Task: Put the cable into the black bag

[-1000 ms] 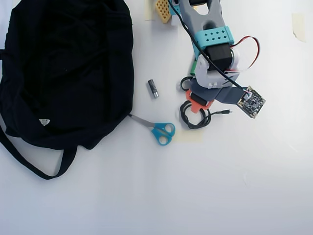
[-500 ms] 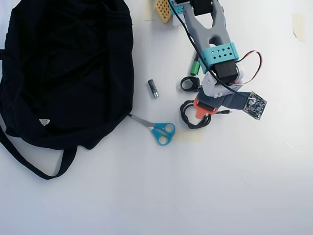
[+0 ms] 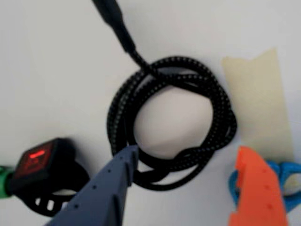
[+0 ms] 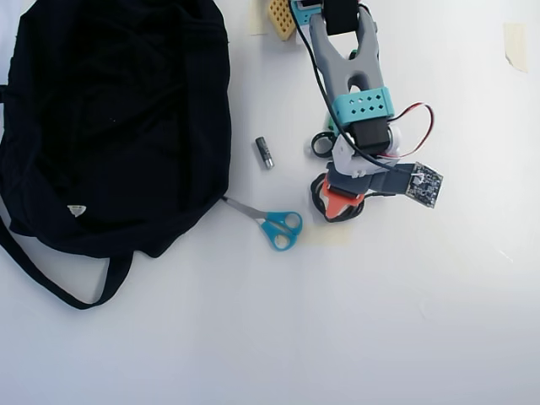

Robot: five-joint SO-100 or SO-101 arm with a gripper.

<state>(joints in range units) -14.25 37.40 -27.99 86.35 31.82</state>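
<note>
The cable (image 3: pixel 222 109), a black braided cord in a loose coil, fills the middle of the wrist view, its plug end (image 3: pixel 113 19) pointing to the top. My gripper (image 3: pixel 186 153) is open right over the coil's near side: the blue-grey finger (image 3: pixel 110 183) overlaps its left edge, and the orange finger (image 3: pixel 258 188) stands apart on the right. In the overhead view my gripper (image 4: pixel 342 202) covers most of the cable (image 4: pixel 317 192). The black bag (image 4: pixel 118 126) lies far to the left, with its strap (image 4: pixel 51 283) trailing below.
Blue-handled scissors (image 4: pixel 278 228) lie between bag and gripper, and their handle (image 3: pixel 284 174) shows beside the orange finger. A black ring clip (image 4: pixel 321 145) with a red display (image 3: pixel 40 162) sits close by. A small grey cylinder (image 4: pixel 265 153) and a tape patch (image 3: pixel 256 103) are nearby.
The arm has swung in over the coil and come down. The gripper now covers most of the cable, but the plug end still partly shows from above.
</note>
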